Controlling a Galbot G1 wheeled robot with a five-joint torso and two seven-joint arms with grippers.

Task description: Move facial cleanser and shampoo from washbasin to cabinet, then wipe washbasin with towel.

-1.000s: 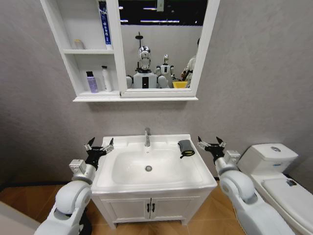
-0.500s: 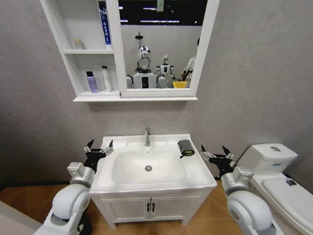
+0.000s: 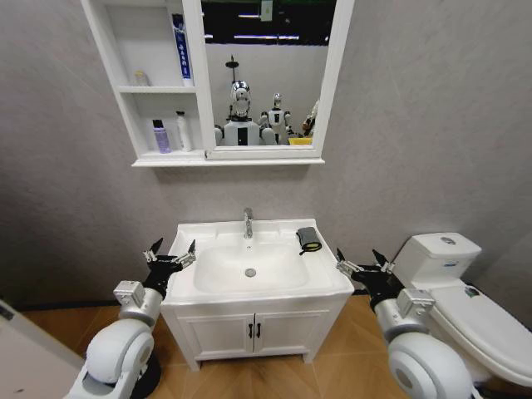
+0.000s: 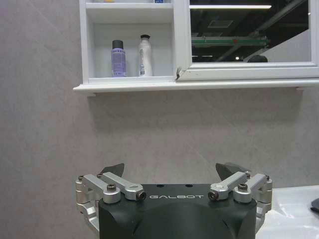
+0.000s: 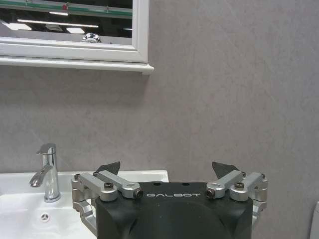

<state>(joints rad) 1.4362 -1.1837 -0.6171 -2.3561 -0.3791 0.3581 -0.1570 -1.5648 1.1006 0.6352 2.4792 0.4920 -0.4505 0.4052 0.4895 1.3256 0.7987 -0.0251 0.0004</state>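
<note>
Head view shows the dark towel [image 3: 309, 239], yellowish at one edge, folded on the white washbasin [image 3: 249, 287] rim right of the chrome tap [image 3: 248, 223]. Two bottles [image 3: 169, 135] stand in the cabinet's [image 3: 145, 83] lowest compartment. Left gripper [image 3: 169, 258] and right gripper [image 3: 362, 265], both marked GALBOT, flank the basin with jaws spread, empty.

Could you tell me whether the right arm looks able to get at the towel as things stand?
Probably yes: the right gripper is open beside the washbasin, and the towel lies on the near rim with nothing between.
</note>
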